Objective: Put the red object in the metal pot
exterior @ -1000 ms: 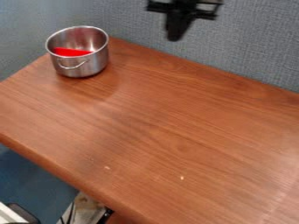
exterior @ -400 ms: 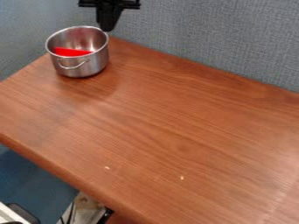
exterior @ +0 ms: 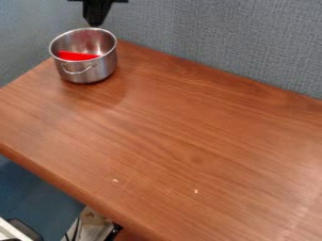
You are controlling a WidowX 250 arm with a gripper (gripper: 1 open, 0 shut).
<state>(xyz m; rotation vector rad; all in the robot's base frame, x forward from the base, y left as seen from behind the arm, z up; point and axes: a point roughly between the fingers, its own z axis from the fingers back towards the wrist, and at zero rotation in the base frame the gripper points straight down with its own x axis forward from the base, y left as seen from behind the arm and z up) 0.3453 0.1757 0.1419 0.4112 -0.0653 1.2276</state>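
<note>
The metal pot [exterior: 85, 55] stands near the table's far left corner, shiny and round. The red object [exterior: 74, 56] lies inside it, showing as a flat red patch at the bottom left of its inside. My gripper [exterior: 96, 17] hangs at the top edge of the view, just above and behind the pot. Its dark fingers look pressed together and shut, with nothing between them. The upper part of the gripper is cut off by the frame.
The wooden table [exterior: 176, 141] runs from the pot to the right and the near edge. A grey textured wall [exterior: 239, 38] stands behind it. Below the front left edge lies blue floor [exterior: 32, 202].
The gripper has travelled left along the top of the view, from the upper middle to above the pot. The pot and the red object inside it have stayed put.
</note>
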